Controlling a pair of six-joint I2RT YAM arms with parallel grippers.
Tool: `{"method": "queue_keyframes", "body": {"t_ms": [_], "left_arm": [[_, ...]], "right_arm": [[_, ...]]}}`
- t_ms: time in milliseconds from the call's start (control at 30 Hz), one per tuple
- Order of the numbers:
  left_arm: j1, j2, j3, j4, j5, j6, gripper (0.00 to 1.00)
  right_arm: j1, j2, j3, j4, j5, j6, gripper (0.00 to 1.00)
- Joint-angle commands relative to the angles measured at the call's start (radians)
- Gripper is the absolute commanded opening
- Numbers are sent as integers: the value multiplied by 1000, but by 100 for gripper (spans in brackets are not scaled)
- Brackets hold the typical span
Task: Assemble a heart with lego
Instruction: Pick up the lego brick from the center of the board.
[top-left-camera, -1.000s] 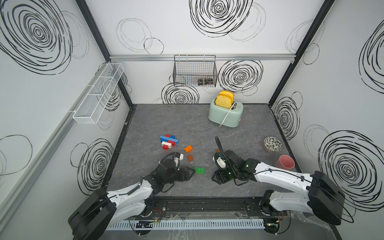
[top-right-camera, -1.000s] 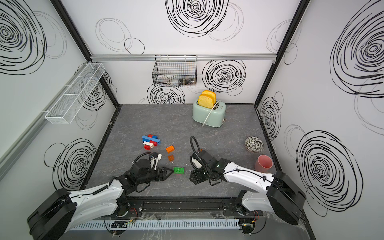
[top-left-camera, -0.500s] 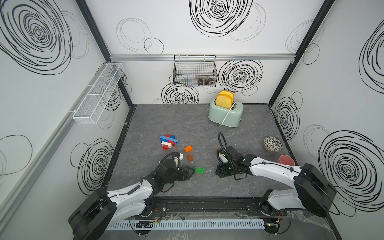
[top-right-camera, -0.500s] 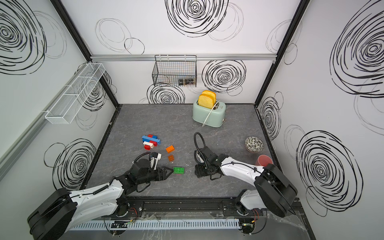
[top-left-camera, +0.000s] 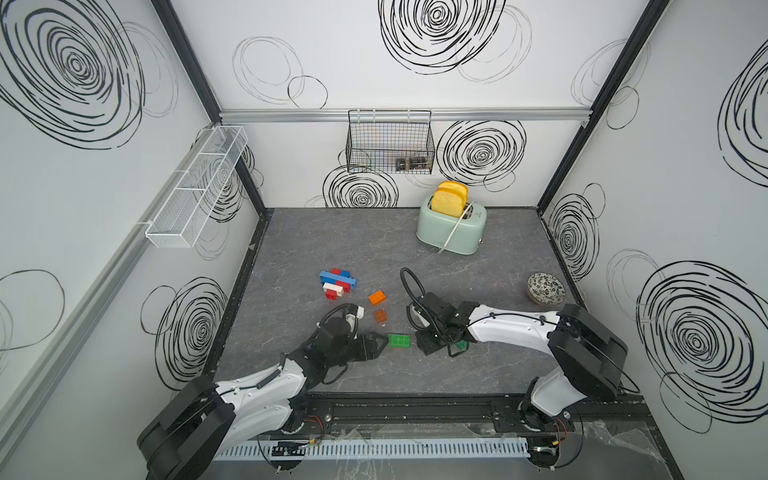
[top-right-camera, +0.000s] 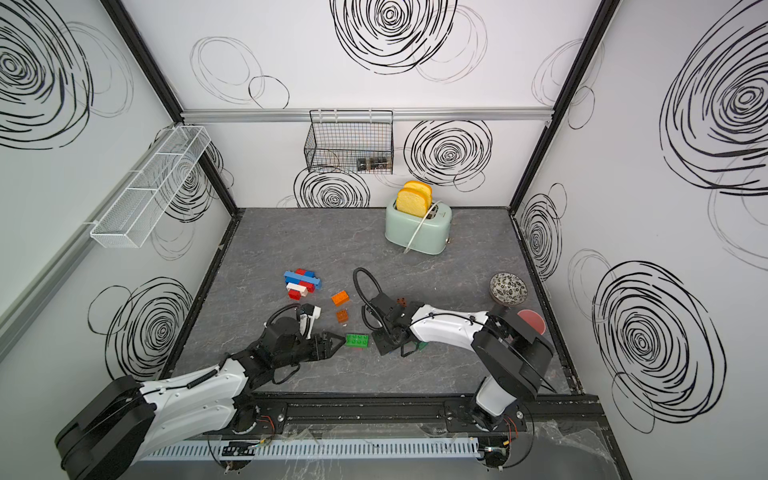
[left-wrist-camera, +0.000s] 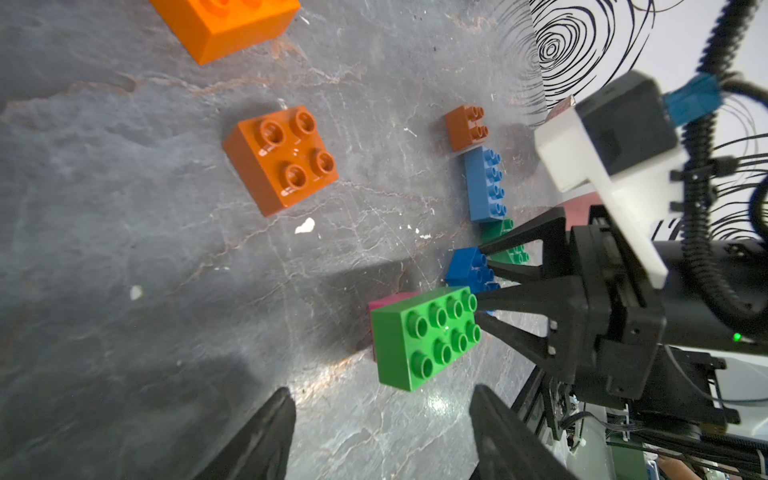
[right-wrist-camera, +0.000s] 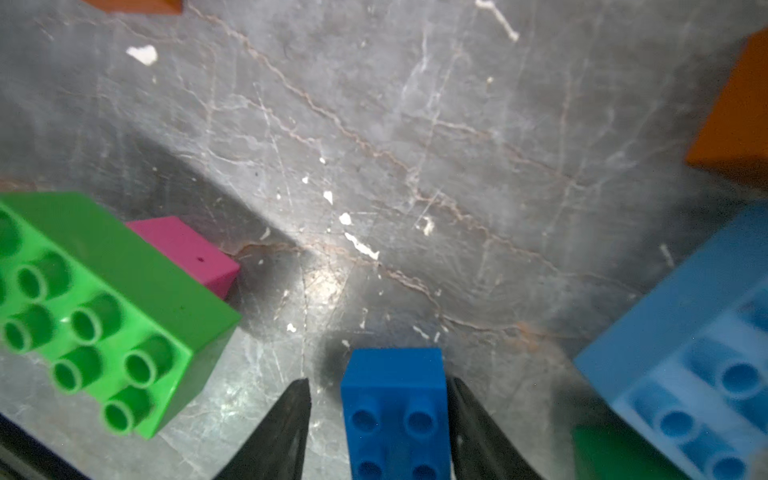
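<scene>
Low at centre in both top views — the left gripper (top-left-camera: 380, 343) faces the right gripper (top-left-camera: 422, 347) across an oblong green brick (top-left-camera: 398, 340).
Glossy, chunky and eight-studded, it sits on a pink brick (right-wrist-camera: 187, 249) over the veined grey table (top-left-camera: 374, 249). The left gripper's jaws stand spread and empty just beside it. The right gripper's straddle a small square blue brick (right-wrist-camera: 395, 399) — one finger touching, a slit at the other, unclamped.
</scene>
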Motion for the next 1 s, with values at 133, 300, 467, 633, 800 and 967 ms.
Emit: {"method": "queue_keyframes", "body": {"t_ms": [133, 300, 467, 633, 800, 967], "left_arm": [[6, -10, -15, 51, -13, -13, 71], [4, -16, -17, 50, -19, -19, 71], [2, -16, -19, 50, -23, -23, 71], [-3, -14, -10, 47, -17, -20, 71], [-18, 23, 1, 67, 12, -8, 71], [-22, 71, 0, 115, 29, -31, 69]], "right_arm": [[33, 32, 66, -110, 135, -32, 50], [42, 45, 83, -134, 145, -54, 45], [48, 42, 83, -142, 144, -65, 39], [52, 31, 85, -145, 132, -83, 36], [56, -33, 70, -128, 87, -160, 35], [65, -111, 66, -120, 12, -249, 33]]}}
